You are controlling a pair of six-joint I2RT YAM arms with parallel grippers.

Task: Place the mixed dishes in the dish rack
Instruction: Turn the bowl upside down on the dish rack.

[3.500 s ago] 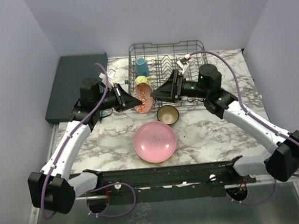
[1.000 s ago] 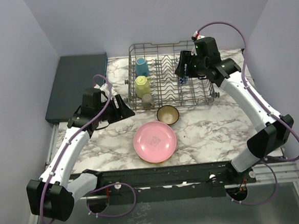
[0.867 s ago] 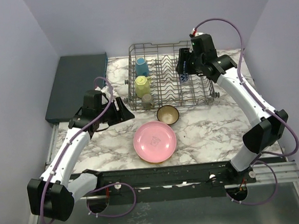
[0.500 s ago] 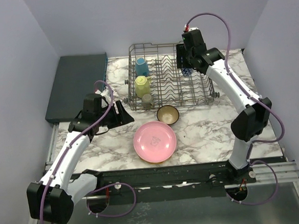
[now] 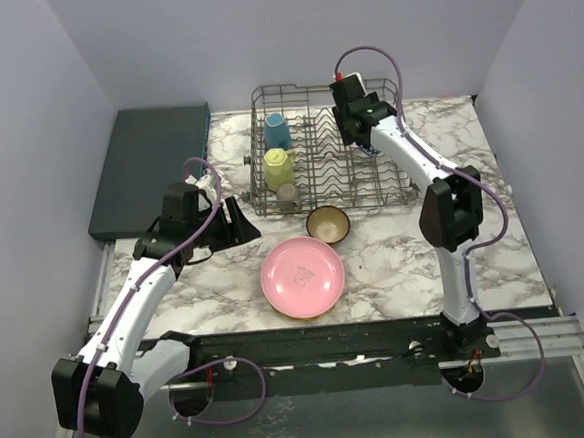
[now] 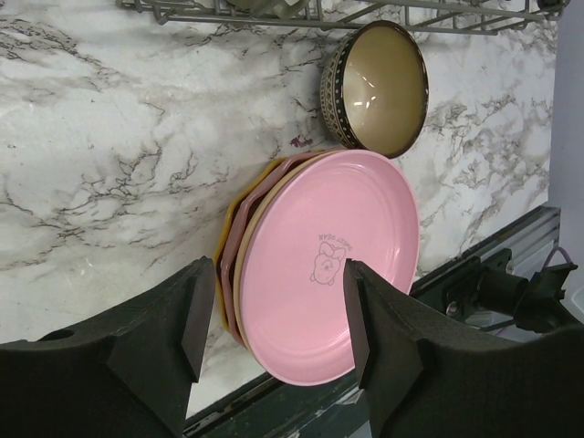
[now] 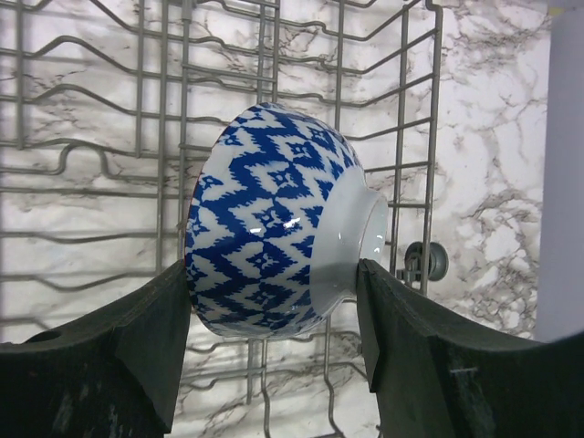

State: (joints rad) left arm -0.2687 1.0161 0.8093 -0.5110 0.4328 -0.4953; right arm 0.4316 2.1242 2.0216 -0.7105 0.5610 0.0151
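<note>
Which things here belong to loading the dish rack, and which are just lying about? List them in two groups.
Job in hand:
dish rack
blue-white bowl
brown bowl
pink plate
stacked plates under it
blue mug
yellow mug
grey-green mug

Lying about:
dark teal slab

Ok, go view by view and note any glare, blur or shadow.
Top external: even soft light, sharp throughout, faint shadows on the table. Left wrist: bright glare inside the brown bowl, mild sheen on the pink plate, the left pincer's fingers dark and soft. Right wrist: one small highlight on the blue-white bowl, the right pincer's fingers dark too.
</note>
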